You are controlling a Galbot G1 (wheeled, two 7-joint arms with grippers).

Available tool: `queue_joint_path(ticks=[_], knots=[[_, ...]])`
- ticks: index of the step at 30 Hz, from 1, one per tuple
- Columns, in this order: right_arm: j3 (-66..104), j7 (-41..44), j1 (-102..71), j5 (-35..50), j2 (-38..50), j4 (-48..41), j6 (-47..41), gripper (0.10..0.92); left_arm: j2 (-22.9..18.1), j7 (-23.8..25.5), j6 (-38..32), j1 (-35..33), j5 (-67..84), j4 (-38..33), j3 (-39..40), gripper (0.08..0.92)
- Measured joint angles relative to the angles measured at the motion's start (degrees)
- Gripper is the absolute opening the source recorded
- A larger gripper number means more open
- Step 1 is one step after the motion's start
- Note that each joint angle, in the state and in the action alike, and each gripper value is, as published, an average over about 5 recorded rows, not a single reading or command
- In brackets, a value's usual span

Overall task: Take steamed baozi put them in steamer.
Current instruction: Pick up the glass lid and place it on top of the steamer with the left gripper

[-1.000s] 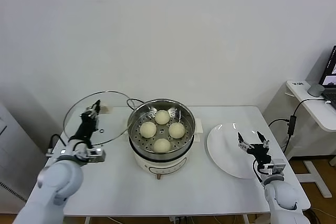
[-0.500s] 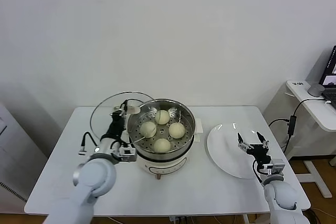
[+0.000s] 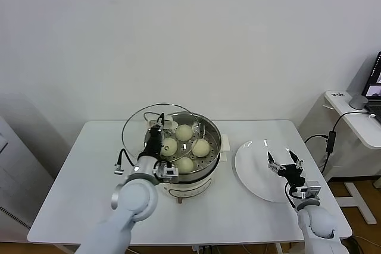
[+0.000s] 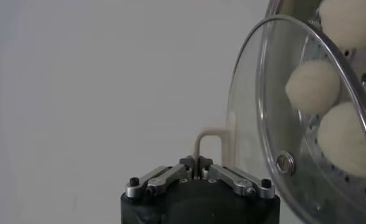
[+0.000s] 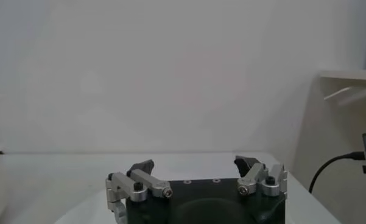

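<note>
All four steamed baozi point(image 3: 184, 147) sit on the perforated tray inside the steamer point(image 3: 205, 173), which stands mid-bench on its white base. So the loading looks done, and the action now is the glass lid point(image 3: 136, 129). A second ago the left arm held that lid out over the left part of the bench point(image 3: 77, 200), mostly clear of the pot but with its right edge already at the rim in view; half a second ago it was further over the pot's left rim; now the left end effector point(image 3: 156, 133) has it tilted over the steamer, already overlapping the left side of the opening. The left wrist view confirms the hold: the fingers are pinched tight on the lid's cream handle point(image 4: 210, 143), with buns visible through the glass.

Over on the right, no change at all. The right end effector point(image 3: 285, 163) hovers above the white plate point(image 3: 250, 171), fingers spread wide and carrying nothing, exactly as it was a second ago.

The likely next step is to level the lid and seat it on the rim; tilted as it is, an edge could catch the pot wall.
</note>
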State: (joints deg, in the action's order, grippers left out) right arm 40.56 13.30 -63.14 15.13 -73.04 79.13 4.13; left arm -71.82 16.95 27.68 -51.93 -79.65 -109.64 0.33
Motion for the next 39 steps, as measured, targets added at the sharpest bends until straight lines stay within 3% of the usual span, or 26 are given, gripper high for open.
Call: queue_joint_path(ticks=[21, 39], knots=[[-0.13, 0.18, 0.06, -0.54, -0.43, -0.59, 0.15, 0.823, -6.75, -0.88, 0.56, 0.06, -5.51, 4.32, 3.56, 0.109], [-0.13, 0.37, 0.01, -0.77, -0.78, -0.69, 0.2, 0.823, -9.54, -1.22, 0.43, -0.37, -7.21, 6.5, 4.12, 0.109]])
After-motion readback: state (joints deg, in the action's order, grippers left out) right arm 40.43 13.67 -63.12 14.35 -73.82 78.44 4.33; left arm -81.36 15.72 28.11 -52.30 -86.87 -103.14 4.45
